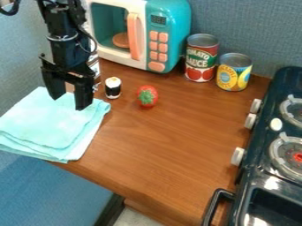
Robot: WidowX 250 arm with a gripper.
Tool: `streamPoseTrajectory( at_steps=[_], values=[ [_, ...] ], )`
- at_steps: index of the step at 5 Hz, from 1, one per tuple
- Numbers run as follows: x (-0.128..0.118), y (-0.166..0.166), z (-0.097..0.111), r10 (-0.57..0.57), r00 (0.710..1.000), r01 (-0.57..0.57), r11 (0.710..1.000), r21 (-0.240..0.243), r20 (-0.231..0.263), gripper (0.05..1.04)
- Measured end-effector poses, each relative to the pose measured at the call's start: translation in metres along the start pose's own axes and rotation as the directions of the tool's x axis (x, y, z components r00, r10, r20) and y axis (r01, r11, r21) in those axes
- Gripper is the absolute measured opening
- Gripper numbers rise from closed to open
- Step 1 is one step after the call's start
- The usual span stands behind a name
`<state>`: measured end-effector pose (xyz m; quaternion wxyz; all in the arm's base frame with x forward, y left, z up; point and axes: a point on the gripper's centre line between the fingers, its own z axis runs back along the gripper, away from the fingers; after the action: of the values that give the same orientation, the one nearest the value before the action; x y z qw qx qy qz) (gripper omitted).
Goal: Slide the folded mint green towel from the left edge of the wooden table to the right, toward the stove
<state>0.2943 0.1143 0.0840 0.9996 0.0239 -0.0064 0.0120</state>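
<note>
wood-grain counter [171,141] with a blue-grey fabric wall [247,26] behind it, and your gripper [69,102] is hanging at the left side, right over the folded mint-green cloth [44,123]. its fingers are spread apart with nothing between them, so you're open and empty. can't tell if the tips touch the fabric. the cloth sits at the counter's left edge. just right of you there's a toy sushi roll [112,90], then a toy strawberry [147,98]. you've also got a teal toy microwave [169,13] behind, two cans beside it and a black toy stove [268,119] on the right.
</note>
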Motion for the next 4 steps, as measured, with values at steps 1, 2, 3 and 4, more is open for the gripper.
streamPoseTrajectory(
  at_steps=[1,2,3,4],
  values=[
    [-0.002,-0.001,-0.010,0.000,1.000,0.000,1.000,-0.010,-0.030,1.005],
    [0.000,0.004,-0.022,0.007,0.998,-0.008,1.000,-0.005,-0.061,1.005],
    [0.005,0.018,-0.025,0.030,0.997,-0.031,0.999,-0.015,-0.067,1.005],
    [0.006,0.035,-0.033,0.069,0.994,-0.071,0.997,-0.023,-0.085,1.005]
  ],
)
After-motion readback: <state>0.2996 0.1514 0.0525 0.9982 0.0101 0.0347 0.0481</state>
